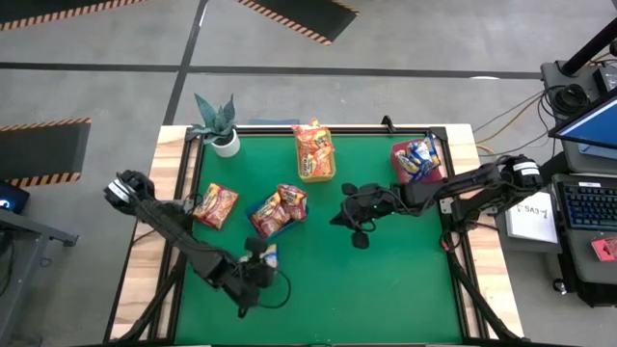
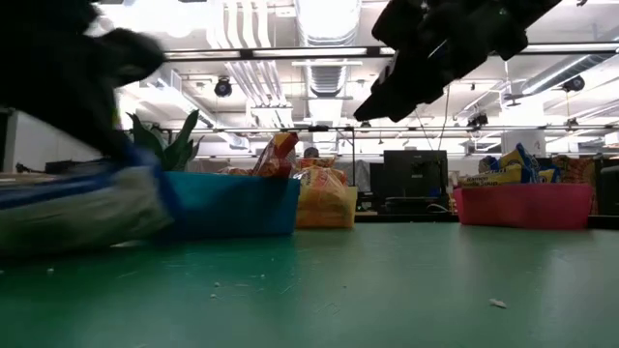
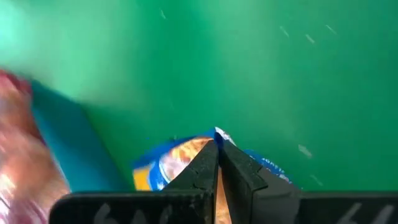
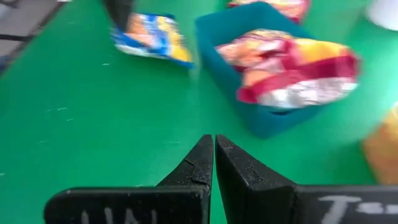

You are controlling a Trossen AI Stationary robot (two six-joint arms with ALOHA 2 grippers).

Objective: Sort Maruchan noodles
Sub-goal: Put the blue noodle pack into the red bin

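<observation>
While the left gripper [image 3: 217, 163] pinches a blue-edged packet [image 4: 151, 36] (orange print), the right gripper [image 4: 214, 163] hovers closed.

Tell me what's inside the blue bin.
The blue bin holds red-pink noodle packets, heaped above its rim and overhanging one edge. Whatever lies beneath them, including the bin's floor, is covered.

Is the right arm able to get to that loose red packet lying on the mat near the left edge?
Probably not easily. The loose red packet lies at the far left, past the blue bin, and the right gripper hovers mid-table. The left gripper, shut on a blue-edged packet, is far nearer.
</observation>
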